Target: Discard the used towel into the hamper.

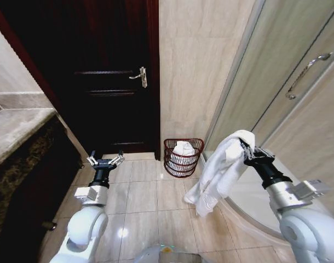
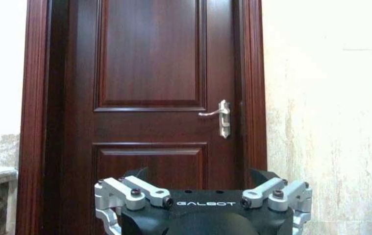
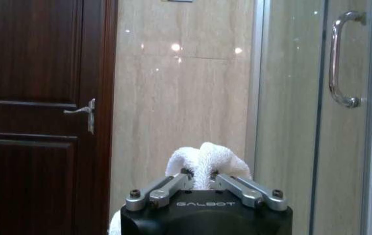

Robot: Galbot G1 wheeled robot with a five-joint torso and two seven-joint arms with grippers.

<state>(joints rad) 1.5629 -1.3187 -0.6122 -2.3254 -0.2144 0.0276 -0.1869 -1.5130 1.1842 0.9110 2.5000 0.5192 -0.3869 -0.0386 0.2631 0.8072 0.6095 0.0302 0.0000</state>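
1. Standing far and left of centre, a dark wooden door (image 1: 109, 76) with a metal lever handle (image 1: 139, 76) is shut; beige tiled wall (image 1: 200, 60) runs to its right, and a glass shower door (image 1: 298, 82) with a bar handle sits further right.
2. Lying underfoot, the pale tiled floor (image 1: 145, 197) spreads from the door toward the robot.
3. Hanging from the right hand (image 1: 247, 153), a white towel (image 1: 219, 172) drapes down in long folds, raised above the floor on the right, near and right of the hamper; the fingers are pinched together on its top bunch.
4. Resting on the floor against the far wall, just right of the door, the hamper (image 1: 183, 158) stands upright with a white cloth (image 1: 183, 148) already inside.
5. Held low on the left over the floor, the left hand (image 1: 105, 160) has its fingers spread apart and grips nothing.
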